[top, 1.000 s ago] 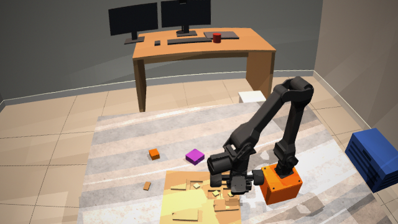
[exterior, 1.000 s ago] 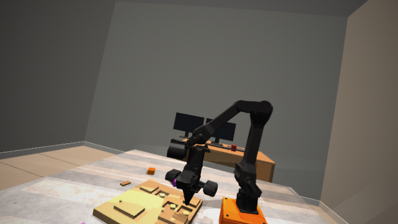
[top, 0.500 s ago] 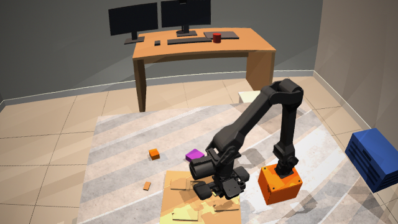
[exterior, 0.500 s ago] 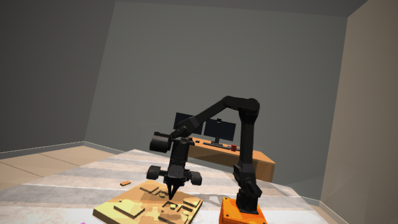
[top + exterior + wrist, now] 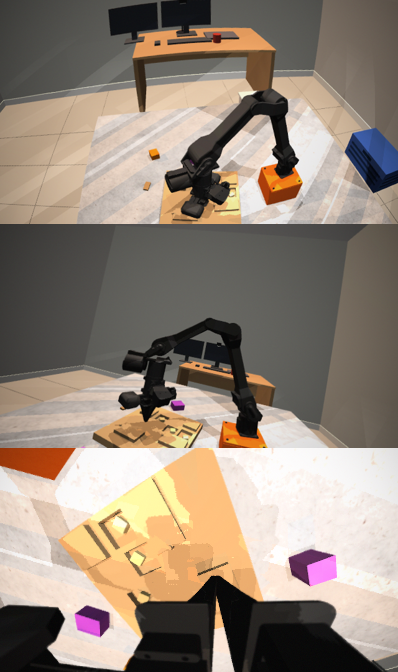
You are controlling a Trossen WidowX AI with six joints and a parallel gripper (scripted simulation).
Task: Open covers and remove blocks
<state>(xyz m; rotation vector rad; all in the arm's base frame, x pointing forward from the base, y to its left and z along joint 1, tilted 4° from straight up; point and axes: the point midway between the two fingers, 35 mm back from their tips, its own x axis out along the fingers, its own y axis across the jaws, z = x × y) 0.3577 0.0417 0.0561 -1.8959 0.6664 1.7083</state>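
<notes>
The tan puzzle board (image 5: 168, 202) (image 5: 107, 426) (image 5: 202, 468) lies under my hand. A flat cover (image 5: 129, 432) sits at its left in the exterior view; another cover (image 5: 172, 442) is at the near right and a smaller cover (image 5: 191, 426) at the right edge. Three openings show, each with a small pale yellow patch; I cannot tell whether these are blocks or lit floor. My gripper (image 5: 146, 420) (image 5: 215, 579) is shut and empty, its tips low over the board. Two purple blocks (image 5: 314, 567) (image 5: 92, 621) lie clear of the board. The top view hides the fingertips.
An orange block (image 5: 153, 154) and a small flat orange-brown piece (image 5: 147, 186) lie on the table left of the arm in the top view. The orange arm base (image 5: 280, 190) (image 5: 237, 438) stands right of the board. A desk (image 5: 199, 51) and a blue box (image 5: 373, 155) are farther off.
</notes>
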